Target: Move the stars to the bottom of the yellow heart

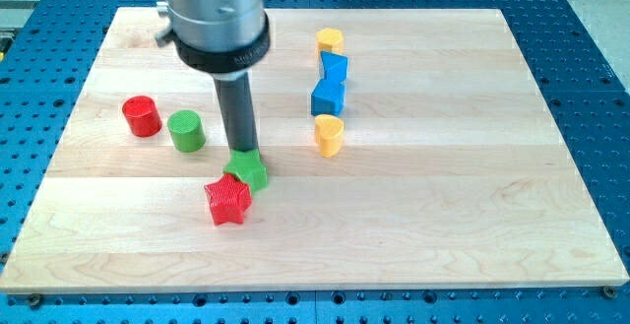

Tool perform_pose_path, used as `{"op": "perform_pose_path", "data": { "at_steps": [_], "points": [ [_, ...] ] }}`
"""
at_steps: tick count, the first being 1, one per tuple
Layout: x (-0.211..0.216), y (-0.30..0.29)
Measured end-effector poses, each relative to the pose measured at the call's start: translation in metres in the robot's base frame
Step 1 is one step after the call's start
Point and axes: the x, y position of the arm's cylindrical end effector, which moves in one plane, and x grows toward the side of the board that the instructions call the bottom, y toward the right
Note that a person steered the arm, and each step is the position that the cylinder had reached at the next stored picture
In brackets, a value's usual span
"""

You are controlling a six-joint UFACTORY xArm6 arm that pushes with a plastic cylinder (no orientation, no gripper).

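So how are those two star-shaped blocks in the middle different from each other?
The red star is red, the green star green. The red star lies in full view toward the view's bottom left, while the green star sits just above it, in front of my tip, which rests at its top edge. The red star also looks slightly larger, being nearer the view's bottom. Both are ridged stars lying flat on the wooden board, touching each other.
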Motion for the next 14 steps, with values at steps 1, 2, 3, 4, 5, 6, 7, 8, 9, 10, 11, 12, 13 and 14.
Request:
{"op": "perform_pose_path", "data": {
  "at_steps": [1, 2, 3, 4, 5, 6, 7, 8, 9, 10, 11, 12, 13, 14],
  "points": [
    [0.011, -0.056],
    [0.037, -0.078],
    [0.035, -0.042],
    [0.031, 0.013],
    [0.031, -0.012],
    [0.032, -0.079],
    [0.048, -0.08],
    [0.059, -0.037],
    [0.059, 0.024],
    [0.059, -0.015],
    [0.06, -0.039],
    [0.038, -0.019],
    [0.024, 0.019],
    [0.021, 0.062]
  ]
}}
